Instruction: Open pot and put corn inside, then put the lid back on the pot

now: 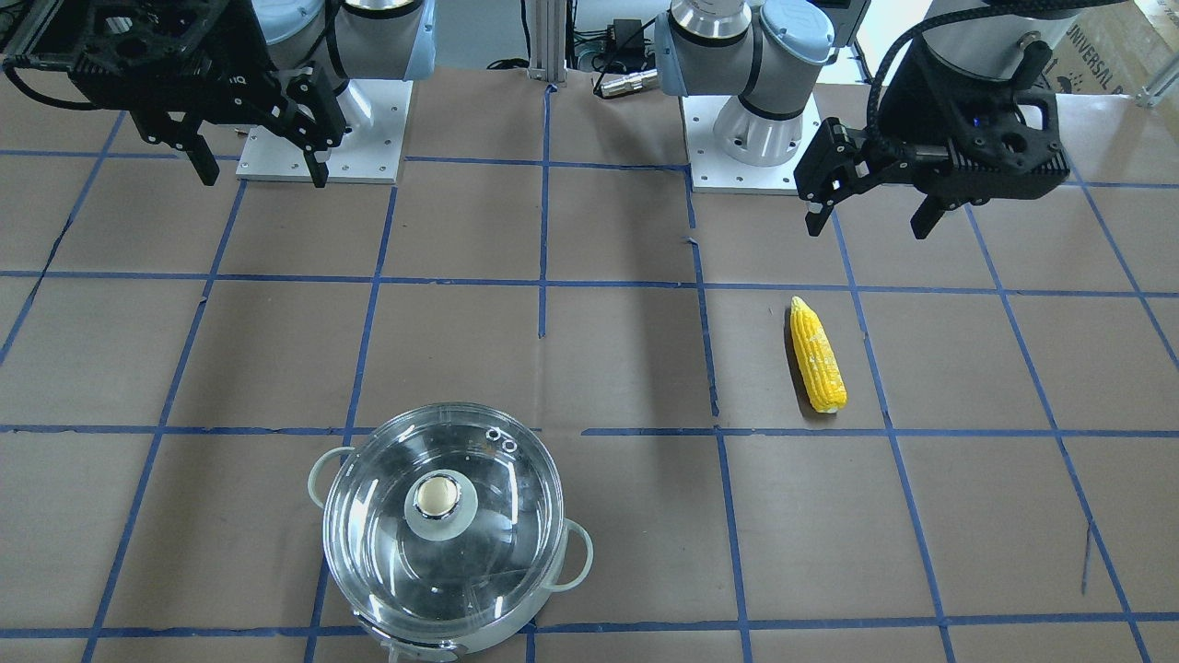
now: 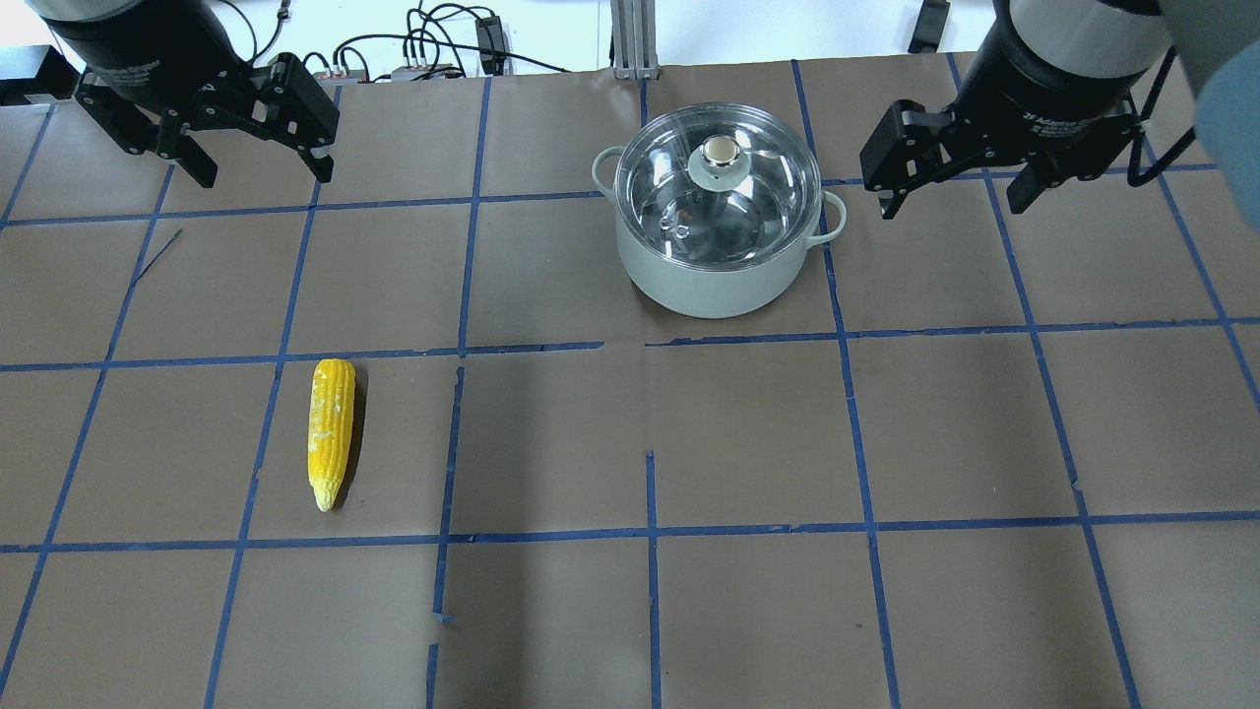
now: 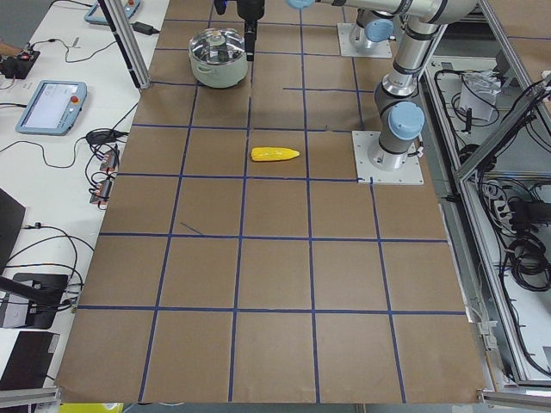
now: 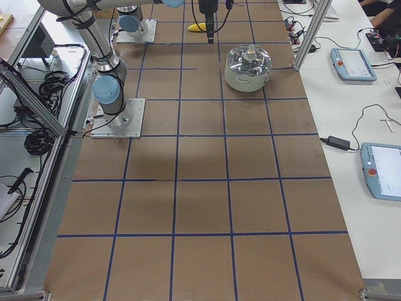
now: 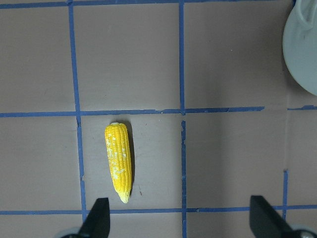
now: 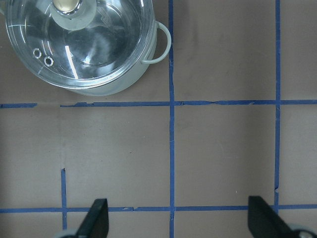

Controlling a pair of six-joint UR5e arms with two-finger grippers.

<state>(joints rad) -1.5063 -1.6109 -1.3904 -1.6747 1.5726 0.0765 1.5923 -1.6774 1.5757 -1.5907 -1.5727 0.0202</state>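
Corn lies on worktop, long axis toward robot, tip nearest it. Left gripper, right gripper: jaws apart.

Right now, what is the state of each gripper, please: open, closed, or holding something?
Left gripper: open, holding nothing.
Right gripper: open, holding nothing.

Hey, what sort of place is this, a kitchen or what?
Probably a robotics lab, not a kitchen: left arm and right arm bolted to a table with a blue tape grid, and teach pendants on side benches.
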